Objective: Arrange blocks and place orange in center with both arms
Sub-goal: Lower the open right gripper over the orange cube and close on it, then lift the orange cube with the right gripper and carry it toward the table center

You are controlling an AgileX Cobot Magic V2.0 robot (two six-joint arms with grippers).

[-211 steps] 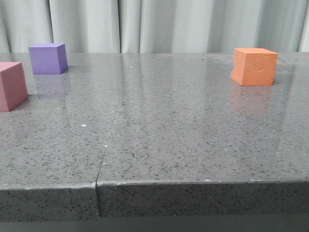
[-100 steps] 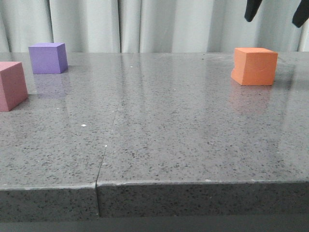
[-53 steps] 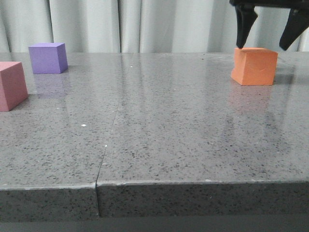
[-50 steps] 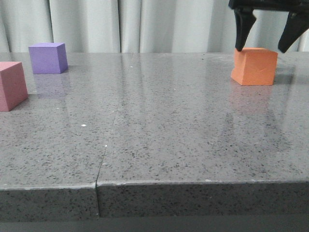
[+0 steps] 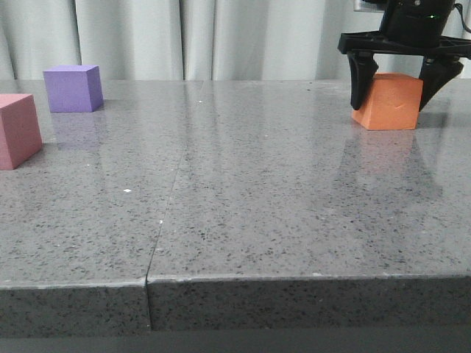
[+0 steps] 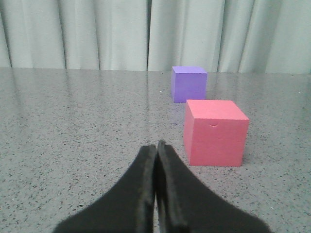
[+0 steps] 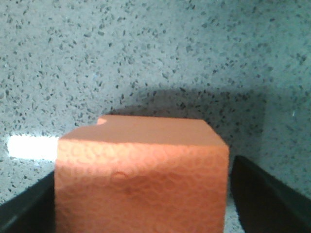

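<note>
The orange cube (image 5: pixel 390 103) sits on the table at the far right. My right gripper (image 5: pixel 391 107) is open and lowered over it, one finger on each side. In the right wrist view the orange cube (image 7: pixel 141 170) fills the space between the fingers of the right gripper (image 7: pixel 146 199), with a small gap at one side. The purple cube (image 5: pixel 72 88) is at the far left and the pink cube (image 5: pixel 18 131) at the left edge. My left gripper (image 6: pixel 156 145) is shut and empty, low over the table, short of the pink cube (image 6: pixel 215 132) and the purple cube (image 6: pixel 188 83).
The grey speckled table (image 5: pixel 235 191) has a seam running from front to back left of the middle. A pale curtain (image 5: pixel 221 37) hangs behind the table. The left arm does not show in the front view.
My right gripper came into the front view from above and dropped, open, until its fingers stand on either side of the orange cube. The cubes have not moved.
</note>
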